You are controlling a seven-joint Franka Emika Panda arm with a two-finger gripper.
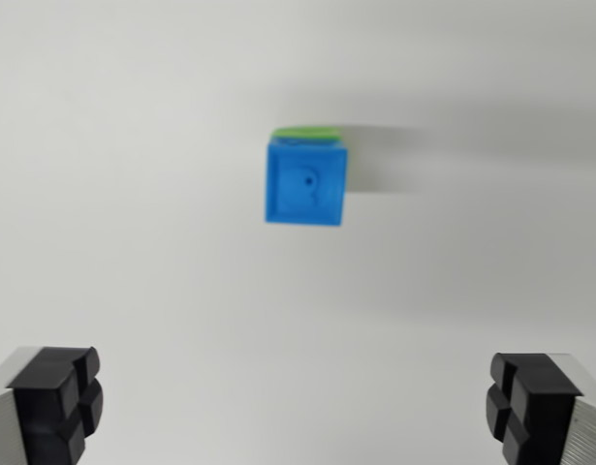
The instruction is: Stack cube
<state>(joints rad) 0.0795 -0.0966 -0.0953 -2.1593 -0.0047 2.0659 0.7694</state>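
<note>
A blue cube (307,183) sits on top of a green cube (305,134), of which only a thin strip shows at the blue one's far edge. The stack stands on a white surface, a little above the middle of the wrist view. My gripper (298,407) is open, with nothing between its fingers. One black fingertip (57,402) shows at the lower left corner and the other fingertip (530,402) at the lower right, both well apart from the stack and nearer the camera.
A plain white tabletop (133,242) fills the whole view. A soft grey shadow (423,155) stretches from the stack toward the wrist view's right.
</note>
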